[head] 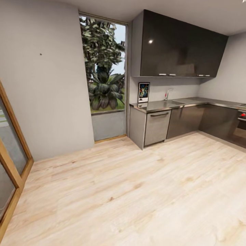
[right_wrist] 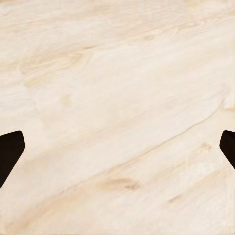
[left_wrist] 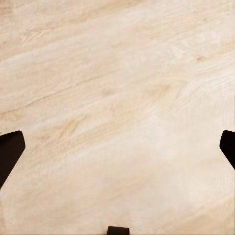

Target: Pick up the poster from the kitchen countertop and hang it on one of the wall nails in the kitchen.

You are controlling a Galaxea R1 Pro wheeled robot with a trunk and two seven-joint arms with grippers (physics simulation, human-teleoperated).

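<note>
The poster [head: 144, 92] stands upright at the near end of the steel kitchen countertop [head: 160, 105], leaning against the wall, far across the room from me. A chrome tap [head: 167, 94] rises further along the worktop. A small dark wall nail [head: 40, 54] shows on the grey wall to the left of the window. My left gripper [left_wrist: 117, 147] is open over bare wooden floor, its dark fingertips [left_wrist: 10, 152] at the frame's edges. Spread just as wide, my right gripper [right_wrist: 117, 149] points down at the floor, fingertips [right_wrist: 10, 152] far apart and nothing between them.
Light wooden floor [head: 130, 191] stretches between me and the cabinets. Dark upper cabinets [head: 181, 48] hang over the worktop. A tall window [head: 104, 75] with plants outside stands left of it. A wooden-framed glass door [head: 10, 160] is at the far left, an oven [head: 241, 126] at the right.
</note>
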